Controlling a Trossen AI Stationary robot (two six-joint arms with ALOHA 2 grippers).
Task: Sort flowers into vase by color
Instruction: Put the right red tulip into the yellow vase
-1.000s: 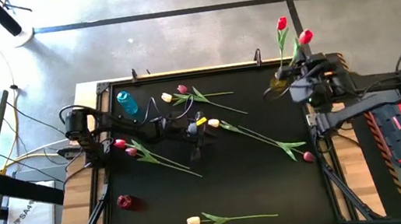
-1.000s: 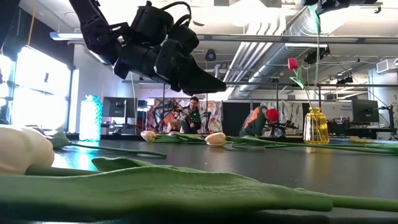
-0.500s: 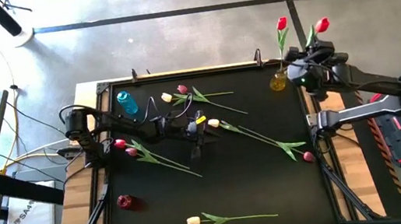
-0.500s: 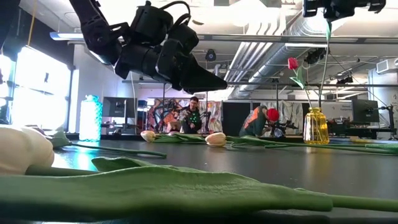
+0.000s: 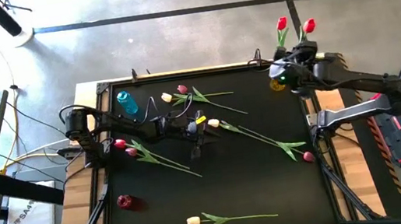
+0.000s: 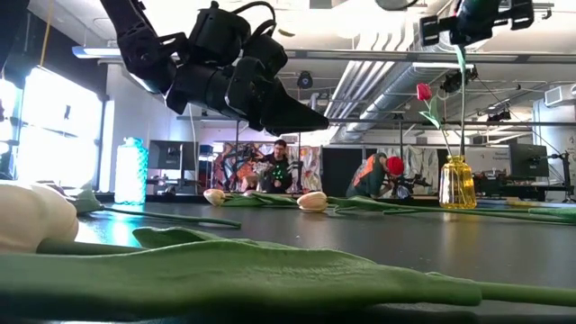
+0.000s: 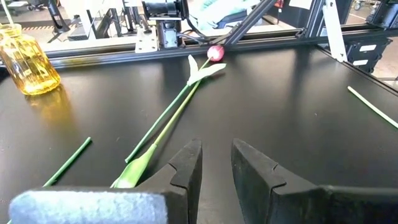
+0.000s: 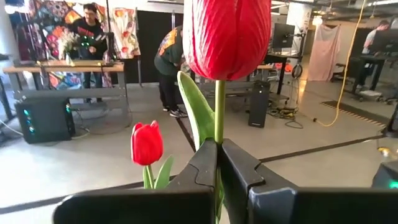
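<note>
My right gripper (image 5: pixel 294 68) is up at the far right corner, shut on a red tulip (image 8: pixel 227 31), beside and above the yellow glass vase (image 6: pixel 456 183). A second red tulip (image 8: pixel 147 143) stands in that vase by its stem. Over the table's middle, my left gripper (image 7: pixel 216 167) hovers open with nothing between its fingers. Several tulips lie flat on the black table: a cream one (image 5: pixel 192 221) near the front, cream (image 5: pixel 166 97) and maroon (image 5: pixel 182 89) ones at the back, pink ones (image 5: pixel 120 144) at the left, and one with its head (image 5: pixel 308 156) at the right edge. My right gripper pinches the red tulip's stem (image 8: pixel 218 118) between its two fingers, a little below the head. The fingers come level and lie across the stem. The tulip stands upright, head above the fingers. Its stem (image 6: pixel 462 90) hangs down toward the vase's mouth, clear of the table.
A blue bottle (image 5: pixel 127 103) stands at the far left and a small red vessel (image 5: pixel 124 202) at the near left. A long stem with a pink head (image 7: pixel 215 53) runs ahead of my left gripper. People work in the room behind the table.
My right gripper has swung with the red tulip toward the far edge and then leftward to the yellow vase, sinking a little. The tulip has stayed upright in its hold. My left gripper has kept still.
</note>
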